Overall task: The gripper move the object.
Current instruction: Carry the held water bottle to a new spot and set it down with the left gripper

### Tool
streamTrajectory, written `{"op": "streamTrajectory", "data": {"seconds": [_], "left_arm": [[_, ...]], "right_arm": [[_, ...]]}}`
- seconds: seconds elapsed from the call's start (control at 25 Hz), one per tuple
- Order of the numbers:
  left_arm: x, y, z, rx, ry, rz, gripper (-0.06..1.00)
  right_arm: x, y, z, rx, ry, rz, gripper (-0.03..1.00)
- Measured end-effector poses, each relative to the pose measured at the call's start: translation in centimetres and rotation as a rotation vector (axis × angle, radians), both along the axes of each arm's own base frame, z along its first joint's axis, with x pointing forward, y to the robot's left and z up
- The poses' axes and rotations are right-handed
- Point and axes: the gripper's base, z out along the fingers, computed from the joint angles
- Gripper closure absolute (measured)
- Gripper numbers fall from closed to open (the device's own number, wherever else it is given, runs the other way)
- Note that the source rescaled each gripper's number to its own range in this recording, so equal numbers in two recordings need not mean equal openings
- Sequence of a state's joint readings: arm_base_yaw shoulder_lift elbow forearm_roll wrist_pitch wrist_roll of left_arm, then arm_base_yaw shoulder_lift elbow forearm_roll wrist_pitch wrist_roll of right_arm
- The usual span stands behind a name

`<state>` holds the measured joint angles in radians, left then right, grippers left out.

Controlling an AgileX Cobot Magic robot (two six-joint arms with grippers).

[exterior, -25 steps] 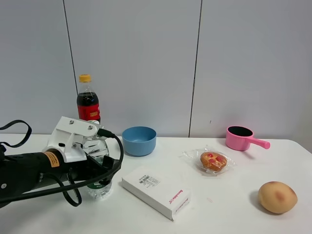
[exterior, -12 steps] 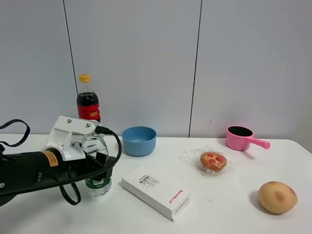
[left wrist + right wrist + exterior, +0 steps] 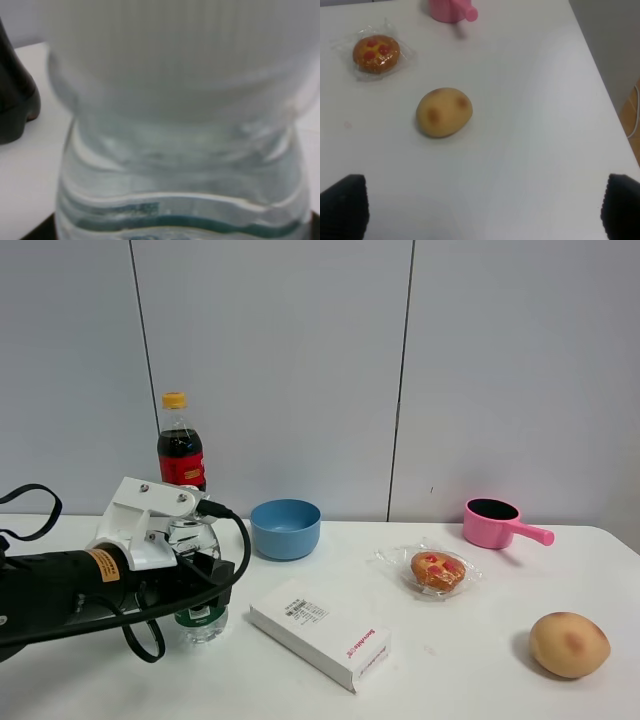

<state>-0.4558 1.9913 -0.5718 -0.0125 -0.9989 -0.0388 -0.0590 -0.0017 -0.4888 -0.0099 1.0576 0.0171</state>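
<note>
We hold the bottle [image 3: 202,618] near the left edge
Our left gripper [image 3: 200,575] clamps it; a careless swing could topple the cola [image 3: 181,445].

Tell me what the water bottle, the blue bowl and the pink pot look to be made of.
Water bottle: thin clear plastic, glossy; its ribbed walls are see-through. Blue bowl: probably matte plastic, though ceramic is possible; even colour, soft sheen. Pink pot: likely moulded plastic, toy-like; body and handle are one uniform pink, and the inside is dark.
</note>
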Motion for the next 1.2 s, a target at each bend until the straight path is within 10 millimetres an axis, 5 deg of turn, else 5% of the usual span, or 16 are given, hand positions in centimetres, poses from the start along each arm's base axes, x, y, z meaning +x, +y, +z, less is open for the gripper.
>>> {"op": "streamTrajectory", "data": {"seconds": [0.72, 1.2], "left_arm": [[-1.2, -0.3, 7.6, 0.049, -0.018, -0.100, 0.92], [1.2, -6.7, 14.3, -0.007, -0.049, -0.204, 0.92]], "right_arm": [[0.0, 0.0, 0.0, 0.000, 0.000, 0.000, -0.03], [0.0, 0.0, 0.0, 0.000, 0.000, 0.000, -0.03]]}}
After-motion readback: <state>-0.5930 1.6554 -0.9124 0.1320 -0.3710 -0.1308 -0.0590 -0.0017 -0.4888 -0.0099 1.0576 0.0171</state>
